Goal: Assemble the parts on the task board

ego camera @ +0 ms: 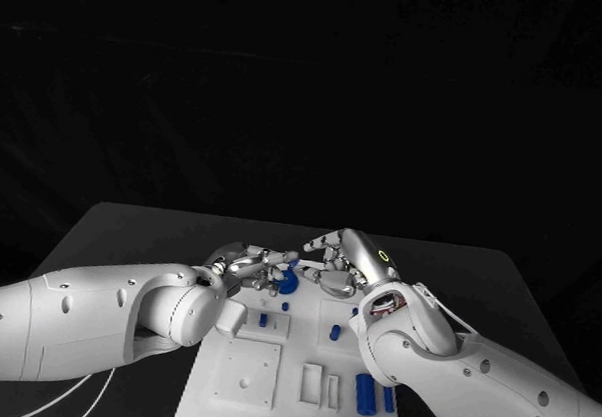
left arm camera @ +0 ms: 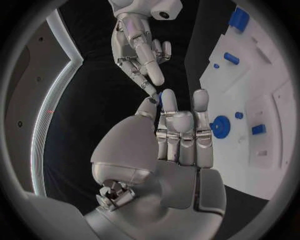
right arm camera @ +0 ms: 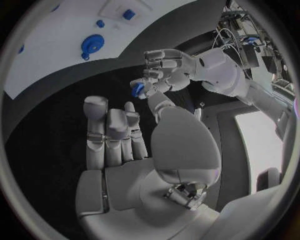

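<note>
Two white robot arms meet above the far end of the flat white rectangular task board (ego camera: 246, 384), which lies in the middle of the black worktop (ego camera: 124, 235); the left robot hand (ego camera: 249, 263) and the right robot hand (ego camera: 341, 263) face each other, fingertips close together.

Left robot hand: fingers curled inward, pinching a small blue plastic part (right arm camera: 137, 89) between thumb and fingertips; the right wrist view shows this most plainly, the left wrist view shows a sliver of blue at the fingertips.

Right robot hand: index finger extended, the other fingers curled, holding nothing; one fingertip (left arm camera: 152, 90) reaches toward the held part, and whether it touches cannot be told.

On the board: a round blue disc-shaped part (left arm camera: 220, 126) near the far end, close beneath the hands; small blue pegs (ego camera: 263, 319) standing in a raised white block further in; two elongated blue cylindrical parts (ego camera: 366, 393) lying side by side near the right edge; a white rectangular frame (ego camera: 312, 384) just beside them.
</note>
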You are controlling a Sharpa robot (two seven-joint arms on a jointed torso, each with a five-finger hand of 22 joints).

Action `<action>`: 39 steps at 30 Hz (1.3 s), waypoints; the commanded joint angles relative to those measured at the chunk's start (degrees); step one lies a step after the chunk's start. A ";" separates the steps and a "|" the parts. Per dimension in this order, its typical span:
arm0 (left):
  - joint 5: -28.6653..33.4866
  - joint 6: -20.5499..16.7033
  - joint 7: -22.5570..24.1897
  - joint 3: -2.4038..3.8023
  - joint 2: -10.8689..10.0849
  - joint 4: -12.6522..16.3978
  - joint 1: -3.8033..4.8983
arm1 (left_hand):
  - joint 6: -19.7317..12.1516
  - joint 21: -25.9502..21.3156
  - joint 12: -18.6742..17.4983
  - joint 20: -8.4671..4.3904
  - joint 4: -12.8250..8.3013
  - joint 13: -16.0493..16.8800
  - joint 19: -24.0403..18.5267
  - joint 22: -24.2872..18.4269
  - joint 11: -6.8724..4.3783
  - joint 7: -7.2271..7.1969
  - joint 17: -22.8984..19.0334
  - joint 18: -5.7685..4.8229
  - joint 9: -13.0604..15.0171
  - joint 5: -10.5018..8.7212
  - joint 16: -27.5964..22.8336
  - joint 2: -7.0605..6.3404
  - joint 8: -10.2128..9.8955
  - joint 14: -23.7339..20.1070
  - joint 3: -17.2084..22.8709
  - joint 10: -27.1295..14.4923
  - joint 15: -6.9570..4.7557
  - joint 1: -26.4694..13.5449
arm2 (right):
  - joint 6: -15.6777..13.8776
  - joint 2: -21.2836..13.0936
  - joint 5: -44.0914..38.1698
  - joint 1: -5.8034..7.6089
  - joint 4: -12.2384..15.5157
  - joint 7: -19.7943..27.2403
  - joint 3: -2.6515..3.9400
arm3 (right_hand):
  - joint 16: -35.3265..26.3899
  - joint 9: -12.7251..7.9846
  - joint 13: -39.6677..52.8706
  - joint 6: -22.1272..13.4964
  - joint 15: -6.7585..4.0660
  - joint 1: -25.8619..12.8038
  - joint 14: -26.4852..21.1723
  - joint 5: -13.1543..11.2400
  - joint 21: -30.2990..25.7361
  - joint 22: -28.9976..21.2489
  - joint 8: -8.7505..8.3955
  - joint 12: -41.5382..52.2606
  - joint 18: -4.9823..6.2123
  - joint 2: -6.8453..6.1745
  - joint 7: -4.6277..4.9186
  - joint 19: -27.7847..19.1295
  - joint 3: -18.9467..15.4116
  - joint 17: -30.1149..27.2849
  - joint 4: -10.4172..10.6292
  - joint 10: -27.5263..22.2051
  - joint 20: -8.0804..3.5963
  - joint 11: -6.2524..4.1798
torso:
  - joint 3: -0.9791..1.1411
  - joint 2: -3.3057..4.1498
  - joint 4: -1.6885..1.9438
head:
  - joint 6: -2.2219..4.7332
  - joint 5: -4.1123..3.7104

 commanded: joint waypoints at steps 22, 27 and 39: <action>0.50 4.26 -0.28 0.03 0.44 0.78 -0.05 | 0.82 0.49 -0.24 -0.10 -3.98 -0.38 -0.39 1.13 -0.02 -0.50 -0.21 -0.66 -0.02 0.03 -0.82 0.99 0.22 0.13 3.23 0.04 0.04 -0.29 | -1.41 0.55 -2.65 -0.08 -0.45 0.32 -1.17 | -0.21 0.47 0.40 4.87 -0.78 1.23 0.49 -1.84 0.92 4.37 0.02 -0.34 -0.93 1.10 -1.18 0.87 6.06 0.50 -0.92 0.84 -1.05 -1.01 | 0.00 0.00 -0.02 | -0.24 -0.03; 0.50 4.17 -0.36 0.03 0.41 0.71 -0.06 | 0.81 0.55 -0.26 -0.10 -4.06 -0.42 -0.36 1.13 -0.03 -0.49 -0.18 -0.64 -0.02 0.03 -0.87 1.01 0.22 0.18 3.22 0.07 0.05 -0.30 | -2.58 0.33 -2.16 -0.08 -0.27 0.95 -1.19 | -0.23 0.19 0.89 6.22 -1.32 -0.18 0.69 -1.89 1.61 4.47 0.04 -0.53 -1.64 1.49 -1.65 1.04 13.07 0.96 -0.82 1.36 -1.92 -1.49 | 0.04 0.02 -0.05 | -0.27 -0.01; 0.29 3.99 -0.65 0.03 0.22 0.39 -0.06 | 0.93 0.71 -0.41 -0.10 -4.50 -0.55 -0.40 1.14 -0.01 -0.48 -0.06 -0.60 0.01 0.75 -1.02 0.90 0.24 0.23 3.21 0.00 0.04 -0.23 | -2.64 -0.33 -1.10 -0.13 -0.10 1.90 -1.19 | -1.00 0.41 0.93 5.93 -1.23 -0.59 0.57 -1.89 1.62 4.48 0.04 -1.60 -1.60 3.08 -1.22 0.76 18.56 1.04 -2.14 0.93 -1.84 -1.39 | 0.03 -0.01 -0.03 | -0.53 -0.11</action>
